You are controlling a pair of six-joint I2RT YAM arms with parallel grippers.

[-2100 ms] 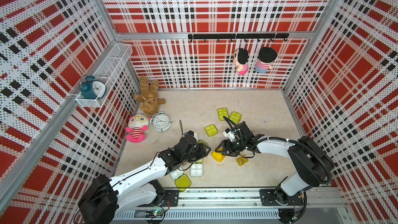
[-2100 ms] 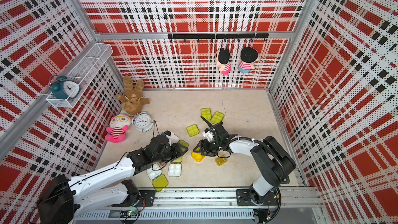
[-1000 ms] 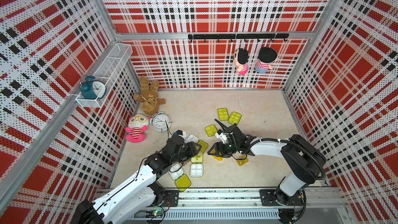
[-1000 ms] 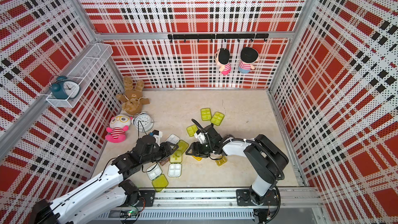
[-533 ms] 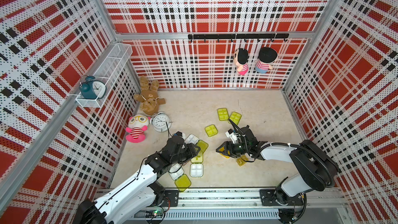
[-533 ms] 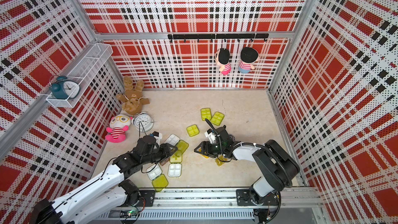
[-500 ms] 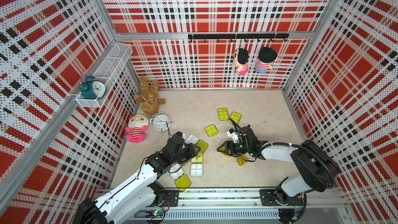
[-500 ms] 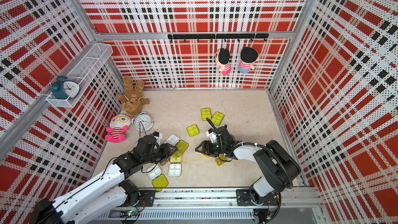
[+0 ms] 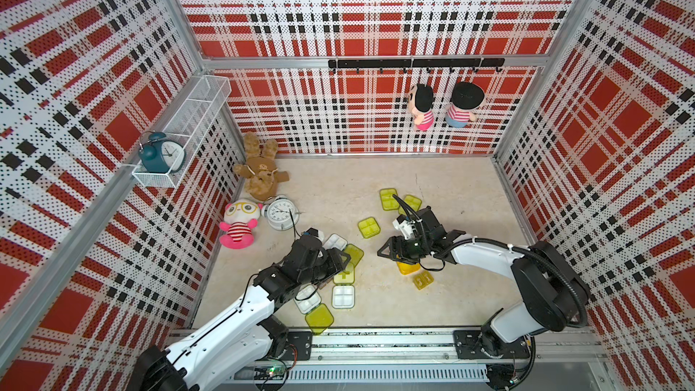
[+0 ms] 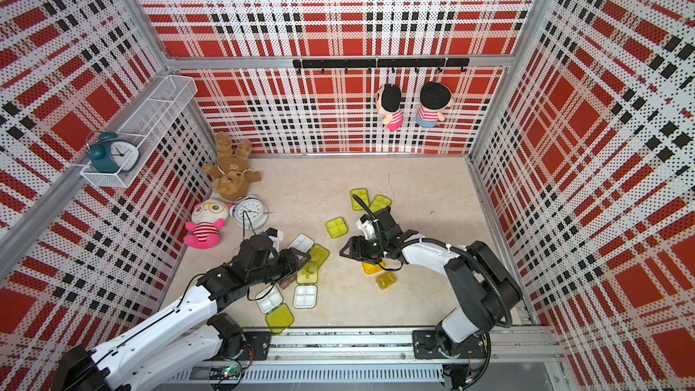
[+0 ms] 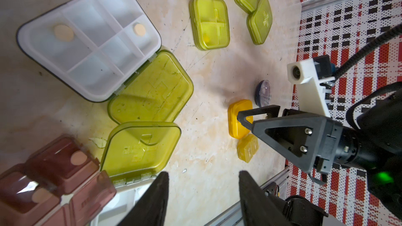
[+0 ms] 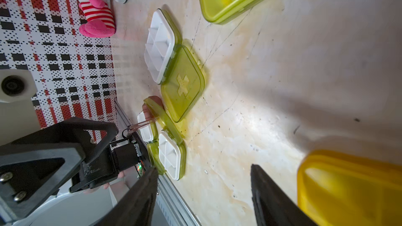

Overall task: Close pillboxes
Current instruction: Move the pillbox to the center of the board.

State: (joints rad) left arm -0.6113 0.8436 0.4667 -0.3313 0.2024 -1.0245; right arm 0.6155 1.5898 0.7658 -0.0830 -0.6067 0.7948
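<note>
two arms are reaching in over the beige floor (image 9: 338, 182), and about ten pillboxes (image 10: 304, 296) are lying scattered between them. the left gripper (image 11: 203, 192) is hanging well above the floor with its jaws apart and nothing between them. right beside it, a lime lid (image 11: 141, 148) is standing half raised over its tray. a brown box (image 11: 54, 170) is sitting next to that lid, round tablets (image 11: 78, 158) showing through it. i cannot tell whether it is shut. another white tray (image 11: 89, 40) is lying wide open, its own lid flat on the floor. the right gripper (image 12: 202, 192) is pointing towards the left one, jaws also spread and empty. the orange box (image 12: 348, 188) is lying shut just beside one finger. a small amber box (image 9: 424, 279) is sitting just beside the orange one, and a round navy box (image 11: 263, 92) is resting near it. three lime boxes (image 9: 368, 227) are lying shut further back.
</note>
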